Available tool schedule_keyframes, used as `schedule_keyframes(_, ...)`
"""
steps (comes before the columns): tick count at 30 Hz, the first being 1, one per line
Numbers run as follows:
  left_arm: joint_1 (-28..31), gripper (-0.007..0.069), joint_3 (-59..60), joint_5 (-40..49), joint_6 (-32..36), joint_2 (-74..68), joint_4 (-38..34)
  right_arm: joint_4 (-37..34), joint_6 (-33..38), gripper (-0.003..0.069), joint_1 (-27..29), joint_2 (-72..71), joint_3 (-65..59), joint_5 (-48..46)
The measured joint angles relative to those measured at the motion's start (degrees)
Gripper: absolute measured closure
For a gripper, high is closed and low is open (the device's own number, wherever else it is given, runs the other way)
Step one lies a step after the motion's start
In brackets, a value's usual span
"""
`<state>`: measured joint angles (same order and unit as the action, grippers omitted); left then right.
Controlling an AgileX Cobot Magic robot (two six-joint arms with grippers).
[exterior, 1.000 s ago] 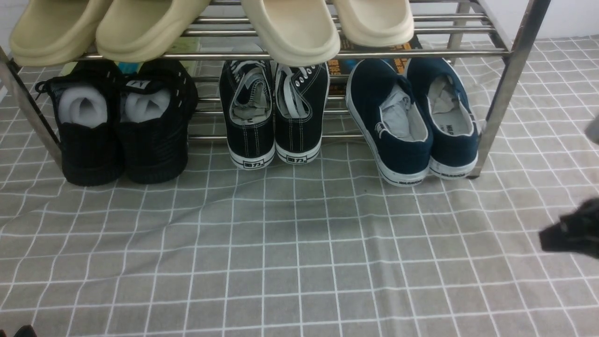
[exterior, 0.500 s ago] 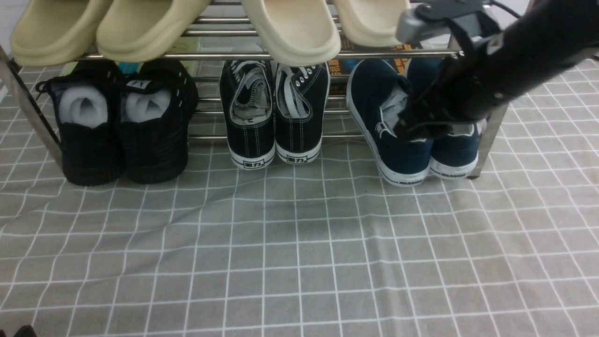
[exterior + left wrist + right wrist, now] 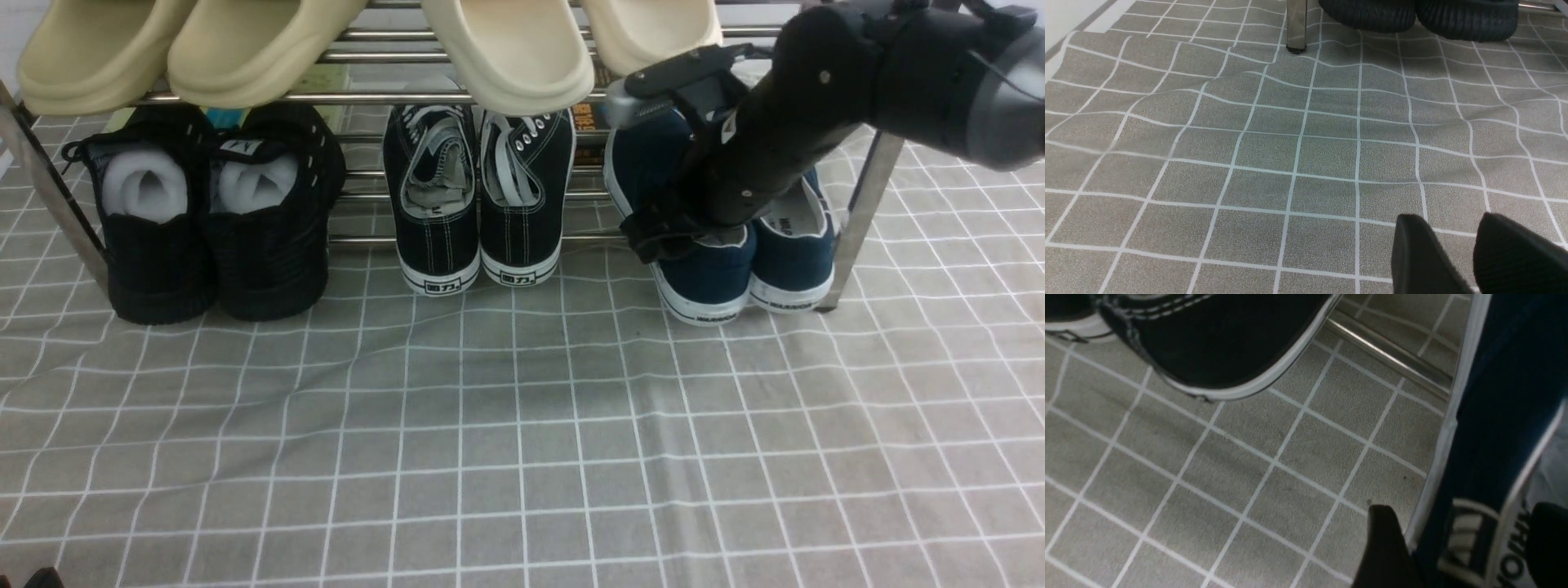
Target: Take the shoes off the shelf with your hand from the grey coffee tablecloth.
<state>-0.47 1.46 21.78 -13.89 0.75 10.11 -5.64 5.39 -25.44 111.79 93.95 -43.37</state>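
Currently the hand [image 3: 653,241], the black gripper of the right arm, sits right of centre in the front view, low against the heel end of the left shoe of the navy slip-ons [image 3: 788,261]. Its arm slants down from the upper right corner of the frame, crossing in front of both shoes and hiding most of the left one's opening. In the right wrist view the 2 fingers [image 3: 1386,547] stand well apart. 1 is outside the shoe, just beside its white sole, the other is over the grey insole, and the navy side wall runs between them. The jaws are not closed on it, and I cannot tell whether either finger touches the canvas.

The pair stands in the right part of the frame at the shoe rack [image 3: 865,204], with toes over the lower bars and heels down on the grey checked tablecloth [image 3: 522,425], close to the rack's right front leg. At the centre, black lace-up sneakers [image 3: 478,212] with white stitching stand the same way, and black mesh sneakers [image 3: 212,237] stand at the left. 4 beige slides [image 3: 506,57] lie on the upper tier along the top edge.

The left gripper [image 3: 1451,220], seen in its own wrist view, is over bare tablecloth, with the rack's left leg and the mesh sneakers' heels beyond it. A narrow gap shows between its fingertips, but I cannot tell whether they meet further back.
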Motion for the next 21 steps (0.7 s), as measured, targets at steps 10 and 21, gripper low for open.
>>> schedule_keyframes(10,0.0,0.0384,0.0,0.0,0.0,0.0,0.0,-0.9,-0.2,0.0628,0.0,0.5,0.1,-0.1)
schedule_keyframes(21,0.0,0.0384,0.0,0.0,0.0,0.0,0.0,-4.4,-0.4,0.0627,0.0,-8.2,0.1,-9.4)
